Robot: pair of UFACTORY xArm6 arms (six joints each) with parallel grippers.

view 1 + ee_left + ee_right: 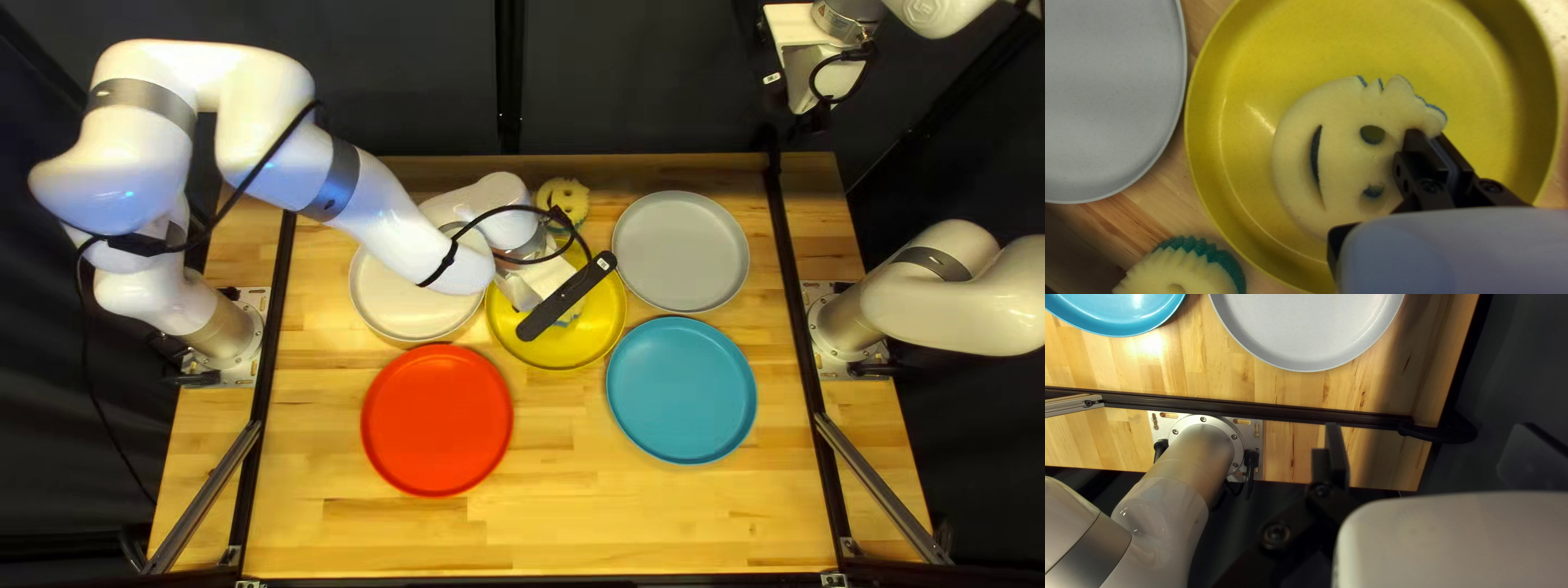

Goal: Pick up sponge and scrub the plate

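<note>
The robot's left pincer (566, 296) grips a smiley-face sponge (1342, 163) in the yellow plate (544, 351), grey plate (681, 252) at its two o'clock; the right pincer (808, 122) gapes wide.

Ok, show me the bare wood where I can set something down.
Bare wood runs along the table's near edge, below the red plate and blue plate, and continues between those two. It's crowded around the yellow plate: white plate and gray plate alongside, second sponge behind, my left arm reaching over.
</note>
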